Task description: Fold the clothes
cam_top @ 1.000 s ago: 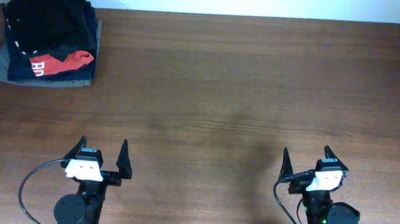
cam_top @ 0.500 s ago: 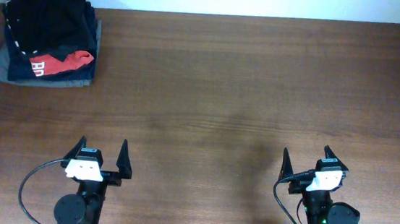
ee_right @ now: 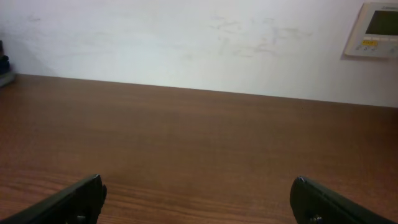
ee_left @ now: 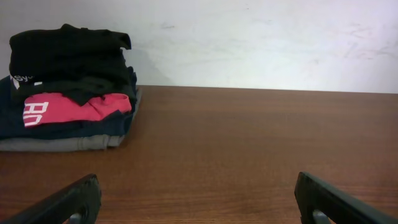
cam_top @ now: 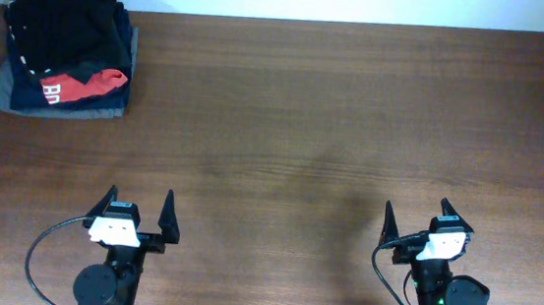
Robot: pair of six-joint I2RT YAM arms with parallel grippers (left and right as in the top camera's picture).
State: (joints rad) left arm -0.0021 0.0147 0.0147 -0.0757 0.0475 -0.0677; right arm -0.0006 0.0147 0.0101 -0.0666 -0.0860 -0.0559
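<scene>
Both idle: left fingers (cam_top: pixel 168 219) and right fingers (cam_top: pixel 387 225) spread, empty, far from pile (cam_top: pixel 20 96); black garment (cam_top: pixel 67 6) sits folded atop it. Task seemingly finished.

We see a dark brown wood-grain desk (cam_top: pixel 306 106) filling almost the whole overhead view, grain running left to right. A white wall (ee_left: pixel 261 43) sits right behind its far edge, and we can make out faint grey scuffs on it in both wrist views. A small white control panel (ee_right: pixel 377 29) with a greenish display is mounted on the wall, upper right in the right wrist view. Lighting is even, with a soft sheen mid-desk.
</scene>
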